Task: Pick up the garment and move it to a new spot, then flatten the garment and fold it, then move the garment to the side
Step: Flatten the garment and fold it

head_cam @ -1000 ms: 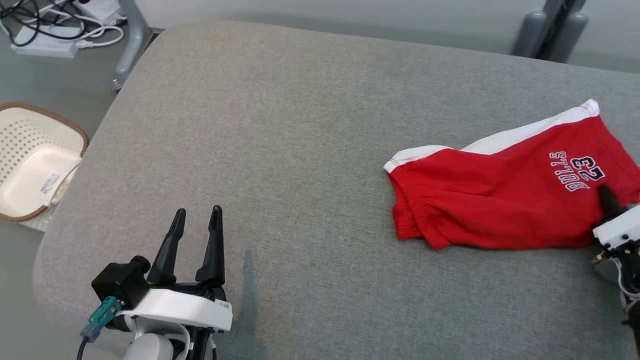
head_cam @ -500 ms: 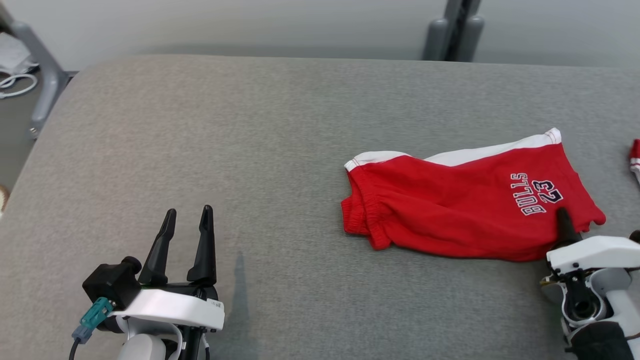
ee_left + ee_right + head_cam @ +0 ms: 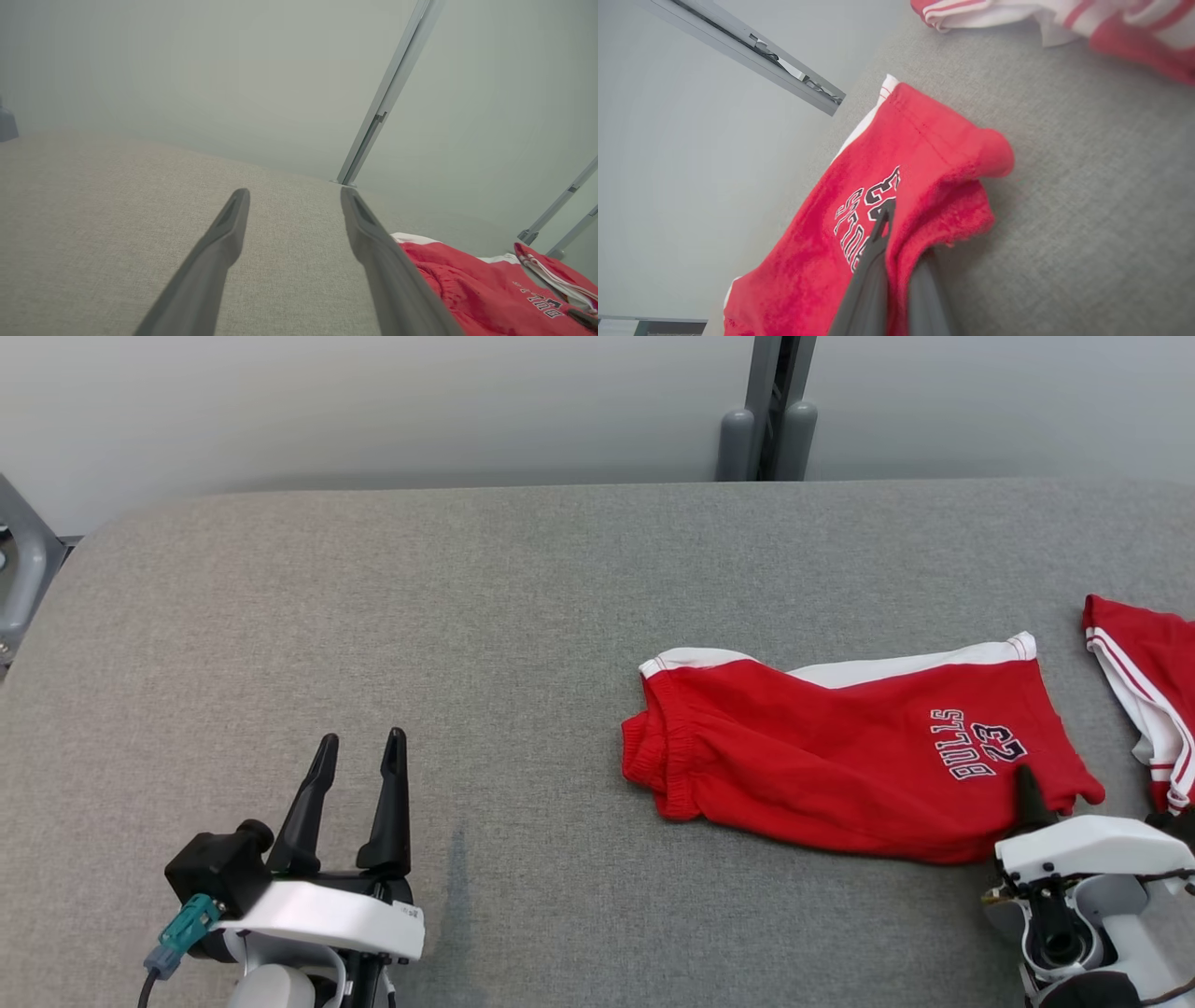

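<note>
My right gripper (image 3: pixel 1029 798) pinches the leg-hem corner of the red shorts (image 3: pixel 840 765), which lie ahead and left of it on the grey pad (image 3: pixel 467 616). My left gripper (image 3: pixel 359 756) hangs spread, well apart from them. I judge this the moving step. Next comes a steady drag that keeps the pinch.
</note>
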Available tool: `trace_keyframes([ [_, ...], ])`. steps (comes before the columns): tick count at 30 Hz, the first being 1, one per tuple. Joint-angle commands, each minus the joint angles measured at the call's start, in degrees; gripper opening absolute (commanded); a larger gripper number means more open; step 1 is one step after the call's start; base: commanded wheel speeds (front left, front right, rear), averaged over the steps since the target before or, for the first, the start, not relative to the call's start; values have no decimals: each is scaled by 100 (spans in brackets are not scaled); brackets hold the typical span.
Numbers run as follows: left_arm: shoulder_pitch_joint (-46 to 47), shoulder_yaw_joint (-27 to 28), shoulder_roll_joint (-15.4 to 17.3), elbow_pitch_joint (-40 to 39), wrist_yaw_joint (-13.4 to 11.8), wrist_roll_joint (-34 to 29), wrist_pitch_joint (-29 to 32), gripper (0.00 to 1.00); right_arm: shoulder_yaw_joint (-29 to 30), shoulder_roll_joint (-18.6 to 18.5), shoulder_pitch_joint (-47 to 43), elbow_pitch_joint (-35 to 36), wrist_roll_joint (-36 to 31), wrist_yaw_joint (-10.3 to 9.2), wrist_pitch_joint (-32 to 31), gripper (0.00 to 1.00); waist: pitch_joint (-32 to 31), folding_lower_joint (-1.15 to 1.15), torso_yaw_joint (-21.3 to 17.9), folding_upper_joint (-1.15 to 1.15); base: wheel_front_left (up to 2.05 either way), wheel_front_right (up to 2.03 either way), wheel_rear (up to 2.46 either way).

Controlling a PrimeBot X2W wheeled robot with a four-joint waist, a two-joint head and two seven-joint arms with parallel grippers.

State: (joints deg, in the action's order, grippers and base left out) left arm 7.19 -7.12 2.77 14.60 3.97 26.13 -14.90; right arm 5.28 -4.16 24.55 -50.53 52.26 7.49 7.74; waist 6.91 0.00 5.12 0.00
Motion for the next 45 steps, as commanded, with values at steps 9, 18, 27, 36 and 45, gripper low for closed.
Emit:
trace_keyframes([
  [9,-182,80,27,-64,38,-81,-23,100,-435,-8,-168,907,245,0,16,0,-131,0,244,0,0,0,0],
  [18,-241,35,28,-40,44,-69,-23,100,-1233,47,-345,1752,510,1,-156,0,-252,0,437,0,0,0,0],
  [27,-302,-5,29,-20,13,-24,-23,100,-2304,-44,-490,2581,755,1,-187,0,-255,0,708,0,0,0,0],
  [36,-357,51,27,-50,-22,14,-23,100,-1946,-314,-342,2326,687,1,564,0,-178,0,842,0,0,0,0],
  [45,-197,-66,28,-29,-47,57,-23,100,-1902,-352,136,1926,-594,1,746,0,-34,0,848,0,0,0,0],
])
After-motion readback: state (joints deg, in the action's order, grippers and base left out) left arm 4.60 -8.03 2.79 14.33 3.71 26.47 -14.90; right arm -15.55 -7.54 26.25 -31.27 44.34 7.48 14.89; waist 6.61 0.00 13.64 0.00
